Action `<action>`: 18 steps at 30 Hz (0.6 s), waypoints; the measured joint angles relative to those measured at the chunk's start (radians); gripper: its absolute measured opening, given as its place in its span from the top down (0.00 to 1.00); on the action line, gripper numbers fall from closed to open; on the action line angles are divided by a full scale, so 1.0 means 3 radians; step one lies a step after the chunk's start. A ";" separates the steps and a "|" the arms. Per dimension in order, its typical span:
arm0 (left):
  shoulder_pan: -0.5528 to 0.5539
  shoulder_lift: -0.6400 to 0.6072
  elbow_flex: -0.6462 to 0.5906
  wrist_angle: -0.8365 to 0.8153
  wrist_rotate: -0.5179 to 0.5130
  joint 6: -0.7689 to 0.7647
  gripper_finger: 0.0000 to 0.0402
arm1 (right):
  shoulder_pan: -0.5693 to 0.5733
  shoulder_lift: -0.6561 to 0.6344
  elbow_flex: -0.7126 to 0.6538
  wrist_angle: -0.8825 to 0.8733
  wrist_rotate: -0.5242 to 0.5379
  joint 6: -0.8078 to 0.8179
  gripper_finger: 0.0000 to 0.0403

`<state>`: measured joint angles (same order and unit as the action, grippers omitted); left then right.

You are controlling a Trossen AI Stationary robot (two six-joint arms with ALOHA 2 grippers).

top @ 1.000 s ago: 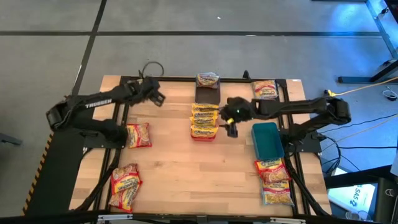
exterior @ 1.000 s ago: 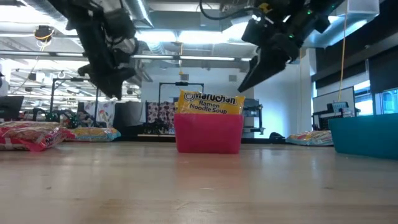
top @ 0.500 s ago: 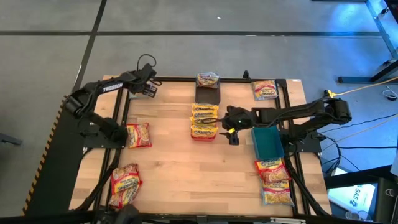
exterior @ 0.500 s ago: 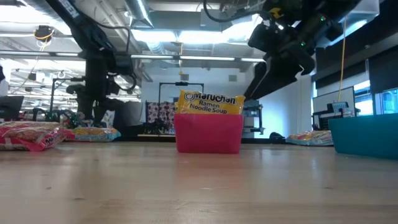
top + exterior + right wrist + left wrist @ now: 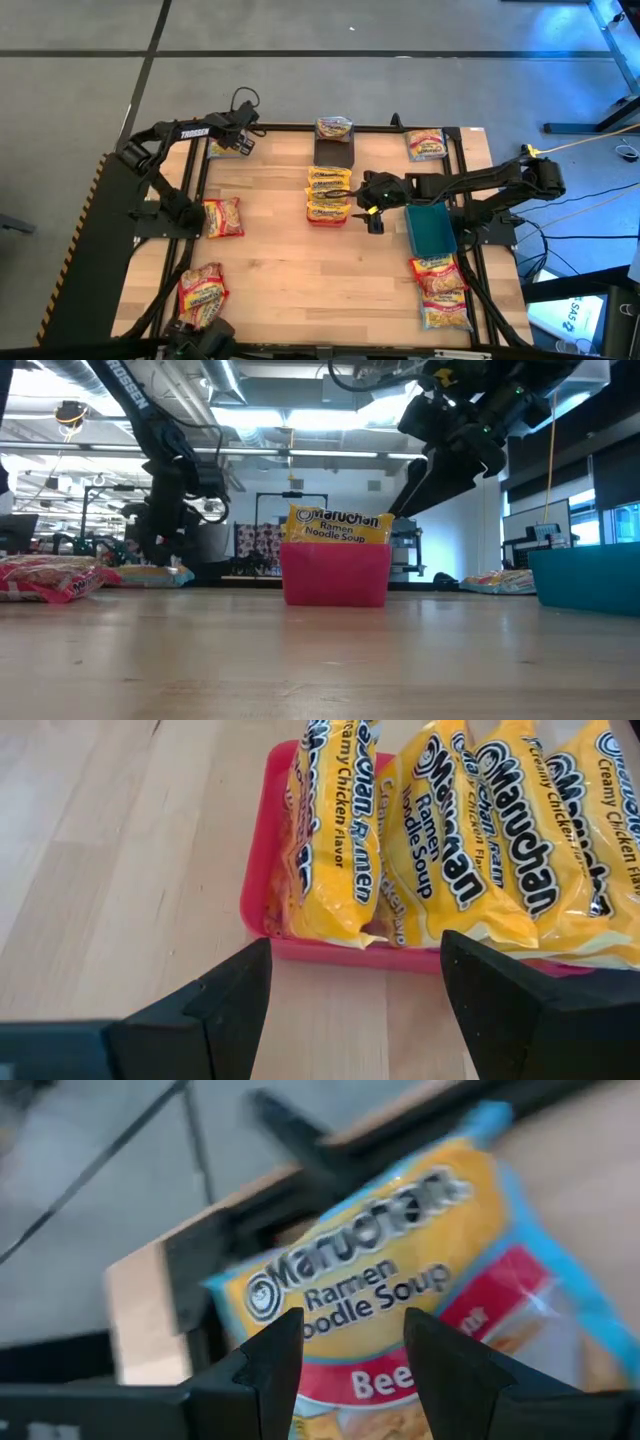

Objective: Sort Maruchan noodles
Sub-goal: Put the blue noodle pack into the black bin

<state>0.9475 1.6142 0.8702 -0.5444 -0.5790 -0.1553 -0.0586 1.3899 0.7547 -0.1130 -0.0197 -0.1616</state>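
L gripper (image 5: 232, 143): over far-left corner of table (image 5: 270, 270), jaws part open, empty, straddling a blue-edged beef pack (image 5: 400, 1310) just below.
R gripper (image 5: 372, 212): beside red bin (image 5: 262, 890), jaws wide, empty, nr side of bin.
Packs: chicken ones upright in red bin (image 5: 450, 830); others loose at table edges.
Step, my read: L picks beef pack.
Tip: drop straight, centre pack betw fingers, pinch crinkly edge firm, lift w/o dragging off the corner.

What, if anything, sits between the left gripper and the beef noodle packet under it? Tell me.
Nothing visible. The left gripper hangs open over the beef noodle packet at the table's far left corner, with clear space between its fingers and the wrapper. The right gripper waits by the red bin.
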 joint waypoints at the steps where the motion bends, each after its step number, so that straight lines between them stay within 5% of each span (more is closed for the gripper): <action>1: -0.0017 0.0005 0.0002 0.0000 0.0097 0.0033 0.58 | 0.0000 0.0000 0.0001 0.0000 -0.0002 0.0000 0.36; 10: -0.0302 -0.0051 0.0014 -0.0157 0.0706 0.0112 0.58 | 0.0000 0.0001 0.0001 -0.0002 0.0000 -0.0010 0.36; 18: -0.0989 -0.0053 0.0017 -0.0440 0.1079 -0.0064 0.58 | 0.0000 0.0001 0.0001 -0.0005 0.0002 -0.0010 0.36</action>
<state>0.6507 1.5985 0.8753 -0.6765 -0.2554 -0.1745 -0.0586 1.3903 0.7550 -0.1144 -0.0193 -0.1646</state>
